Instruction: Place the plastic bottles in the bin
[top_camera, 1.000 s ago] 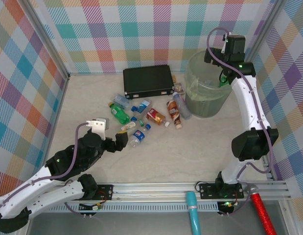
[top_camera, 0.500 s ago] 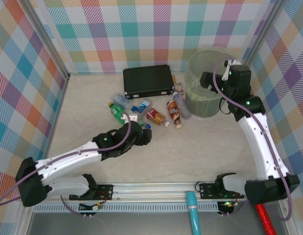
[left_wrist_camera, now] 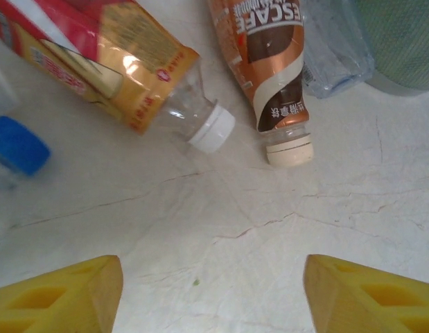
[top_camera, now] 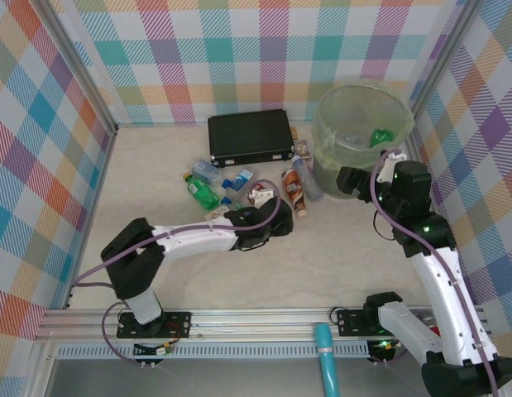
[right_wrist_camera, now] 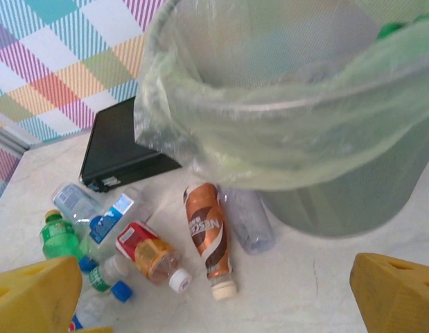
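Plastic, thin-walled, clear or green: plastic bottles [top_camera: 239, 194], a loose lot lying on their sides on the pale surface [top_camera: 322, 265], in front of the black case [top_camera: 250, 136] and to the left of the bin [top_camera: 322, 124]. Bin: round, translucent pale green, bag-lined, standing at the far right, with one green bottle [top_camera: 380, 135] already inside. Left claw [top_camera: 276, 219]: reached out to the near edge of the heap, jaws apart, with bare surface and nothing else between them. Just ahead of it lie a brown-labelled bottle [left_wrist_camera: 269, 62] and a red-and-orange-labelled bottle [left_wrist_camera: 110, 62], side by side with their caps toward the claw. Right claw [top_camera: 348, 177]: beside the near wall of the bin, jaws spread wide, empty. A clear bottle [right_wrist_camera: 249, 218] lies against the foot of the bin. Handling, as judged: the bottles look empty, so they are light. A nudge would probably roll or skid them on the smooth surface. The walls likely dent under a hard squeeze, and the label sleeves are probably slick. Recommended hold: across the body at mid-label, jaws square to the long axis. Alternatively grip at the shoulder below the cap, where the plastic should be stiffer.
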You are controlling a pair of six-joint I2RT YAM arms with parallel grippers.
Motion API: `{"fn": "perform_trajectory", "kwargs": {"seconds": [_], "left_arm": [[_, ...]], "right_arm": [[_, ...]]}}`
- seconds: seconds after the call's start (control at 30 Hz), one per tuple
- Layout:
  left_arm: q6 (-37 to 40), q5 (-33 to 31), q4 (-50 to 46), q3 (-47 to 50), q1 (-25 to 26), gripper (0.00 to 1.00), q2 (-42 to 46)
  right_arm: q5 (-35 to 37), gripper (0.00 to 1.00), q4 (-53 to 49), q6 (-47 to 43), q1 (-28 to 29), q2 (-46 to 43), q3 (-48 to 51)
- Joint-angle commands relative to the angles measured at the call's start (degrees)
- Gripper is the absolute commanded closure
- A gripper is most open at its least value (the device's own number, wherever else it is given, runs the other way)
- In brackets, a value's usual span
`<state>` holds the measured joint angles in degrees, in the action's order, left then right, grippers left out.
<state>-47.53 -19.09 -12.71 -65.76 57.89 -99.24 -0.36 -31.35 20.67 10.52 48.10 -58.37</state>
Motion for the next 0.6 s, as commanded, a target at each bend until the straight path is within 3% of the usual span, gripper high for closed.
{"fn": "perform_trajectory", "kwargs": {"seconds": [0.0, 0.13, 0.57], "left_arm": [[-3.39, 0.03, 0.42, -4.87, 0.91, 0.34, -5.0], [-4.19, -0.71, 0.84, -8.98, 1.35, 0.39, -10.7], [-4.11, -2.6, -4.14, -23.1, 1.35, 0.4, -24.56]], "right_arm": [[-3.5, 0.01, 0.84, 2.37, 0.29, -2.39, 2.97], [-4.12, 0.01, 0.53, 3.53, 0.29, -5.04, 5.55], [-3.42, 0.01, -1.16, 5.7, 0.29, -14.1, 11.44]]}}
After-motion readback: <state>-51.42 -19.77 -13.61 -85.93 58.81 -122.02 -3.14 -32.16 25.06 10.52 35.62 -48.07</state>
